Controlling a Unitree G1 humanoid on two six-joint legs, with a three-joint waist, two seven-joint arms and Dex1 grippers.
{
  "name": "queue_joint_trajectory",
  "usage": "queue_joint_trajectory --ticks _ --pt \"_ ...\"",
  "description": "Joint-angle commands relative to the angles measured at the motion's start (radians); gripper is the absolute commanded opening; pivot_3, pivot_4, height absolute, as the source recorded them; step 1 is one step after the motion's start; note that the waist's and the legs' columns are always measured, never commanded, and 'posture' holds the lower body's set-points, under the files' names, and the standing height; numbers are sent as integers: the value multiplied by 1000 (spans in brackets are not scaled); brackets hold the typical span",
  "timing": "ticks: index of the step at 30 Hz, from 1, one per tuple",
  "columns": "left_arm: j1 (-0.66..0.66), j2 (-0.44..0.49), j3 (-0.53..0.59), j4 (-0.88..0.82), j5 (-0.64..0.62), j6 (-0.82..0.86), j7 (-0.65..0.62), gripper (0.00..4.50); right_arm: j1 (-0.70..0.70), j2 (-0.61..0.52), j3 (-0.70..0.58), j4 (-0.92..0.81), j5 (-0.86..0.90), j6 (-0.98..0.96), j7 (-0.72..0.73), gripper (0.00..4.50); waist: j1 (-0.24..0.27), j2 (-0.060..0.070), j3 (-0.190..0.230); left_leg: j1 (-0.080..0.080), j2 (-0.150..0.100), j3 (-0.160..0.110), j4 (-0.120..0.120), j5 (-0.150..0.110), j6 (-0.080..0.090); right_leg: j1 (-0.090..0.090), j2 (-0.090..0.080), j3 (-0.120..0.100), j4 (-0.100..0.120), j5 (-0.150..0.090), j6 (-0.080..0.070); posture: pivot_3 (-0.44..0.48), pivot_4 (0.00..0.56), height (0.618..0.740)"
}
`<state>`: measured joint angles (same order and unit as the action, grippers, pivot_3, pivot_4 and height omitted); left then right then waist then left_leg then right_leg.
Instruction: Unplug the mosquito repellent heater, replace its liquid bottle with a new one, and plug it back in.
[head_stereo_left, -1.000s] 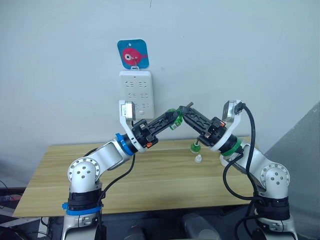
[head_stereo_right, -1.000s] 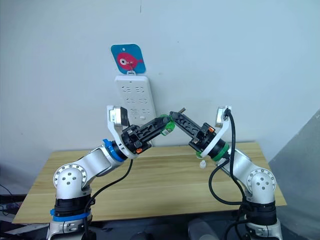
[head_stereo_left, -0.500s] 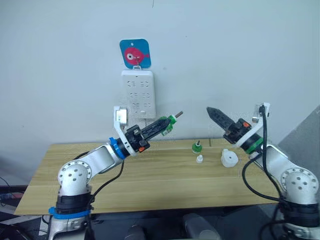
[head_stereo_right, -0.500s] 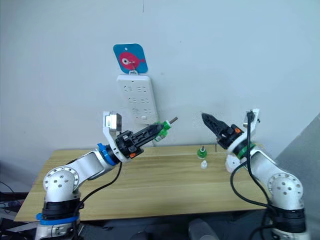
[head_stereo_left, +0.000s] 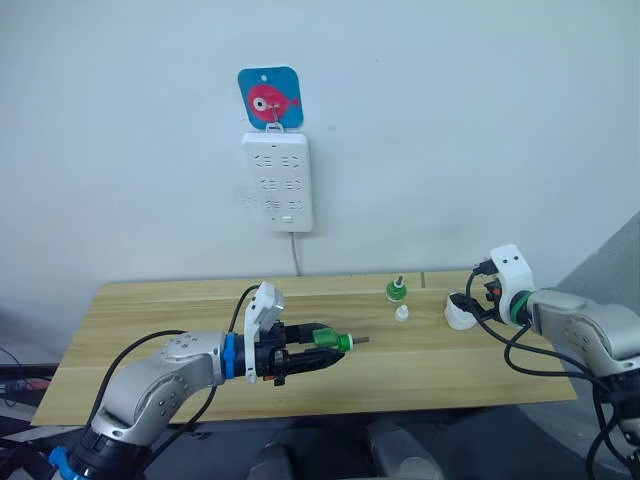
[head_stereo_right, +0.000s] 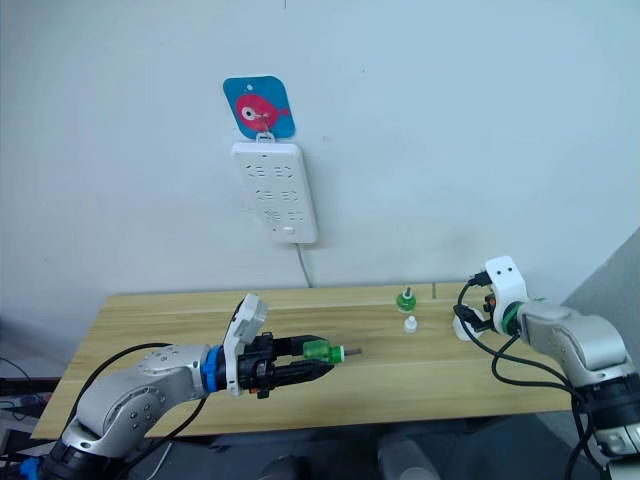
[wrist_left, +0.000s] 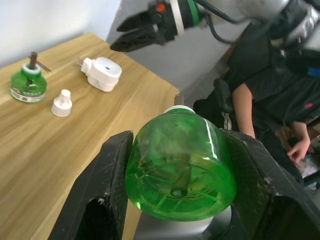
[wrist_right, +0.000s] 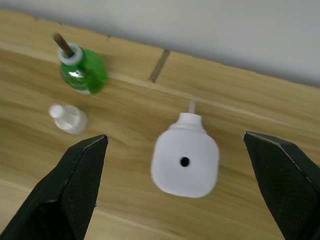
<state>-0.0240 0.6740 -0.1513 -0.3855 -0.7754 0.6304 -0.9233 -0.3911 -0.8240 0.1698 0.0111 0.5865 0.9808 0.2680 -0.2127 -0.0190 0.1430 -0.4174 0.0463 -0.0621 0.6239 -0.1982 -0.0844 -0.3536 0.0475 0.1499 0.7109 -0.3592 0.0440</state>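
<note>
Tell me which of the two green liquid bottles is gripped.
The green transparent plastic bottle lying sideways between the left gripper's fingers; the other green bottle stands upright on the wooden table, untouched.

Green bottle (head_stereo_right: 316, 350) in left tool (head_stereo_right: 300, 362)

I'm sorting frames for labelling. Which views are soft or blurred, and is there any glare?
Left wrist view: the green bottle is close and soft, with pale highlights on its plastic, and the background is fairly sharp. Right wrist view: the fingers at the edges are blurred, but the heater is clear. Eye views: evenly lit, faint shadows on the table.
</note>
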Motion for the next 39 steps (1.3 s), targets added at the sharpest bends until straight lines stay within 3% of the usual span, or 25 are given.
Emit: queue_joint_trajectory --ticks 1,10,24,27,30,35,39 --pt "19 -14 -2 -31 37 -47 -24 2369 -73 0 62 54 -81 124 40 4500 5 -1 6 0 0 0 0 0 0 0 0 0 0 0 0 -148 134 733" --pt "56 -62 -21 -35 93 -81 -27 2369 -210 114 50 286 -211 191 63 4500 29 -2 20 -1 0 1 0 -2 3 -1 0 1 0 0 3 -112 140 733" --pt "86 -84 -19 -30 132 -101 -46 2369 -281 202 43 473 -343 155 134 4500 48 -2 20 0 0 2 1 -3 4 -1 0 1 0 0 3 -83 127 733" --pt "85 -87 -21 -27 136 -103 -48 2369 -280 207 34 477 -354 159 148 3980 50 -2 20 -1 0 2 1 -3 4 -1 0 1 0 0 3 -83 127 733" --pt "84 -92 -26 -20 142 -108 -52 2369 -269 211 23 455 -357 178 154 2983 50 -2 20 -1 0 2 0 -3 4 -1 0 1 0 0 3 -91 131 733" --pt "75 -97 -27 -3 148 -111 -63 2369 -236 199 -8 377 -346 227 154 2954 49 -1 20 -1 0 2 1 -3 4 -1 0 1 0 0 3 -108 130 733" --pt "51 -96 -19 21 147 -109 -78 2369 -178 148 -84 210 -310 298 168 2954 48 -1 20 -1 0 2 0 -3 4 -1 -1 1 0 -1 3 -131 117 733"
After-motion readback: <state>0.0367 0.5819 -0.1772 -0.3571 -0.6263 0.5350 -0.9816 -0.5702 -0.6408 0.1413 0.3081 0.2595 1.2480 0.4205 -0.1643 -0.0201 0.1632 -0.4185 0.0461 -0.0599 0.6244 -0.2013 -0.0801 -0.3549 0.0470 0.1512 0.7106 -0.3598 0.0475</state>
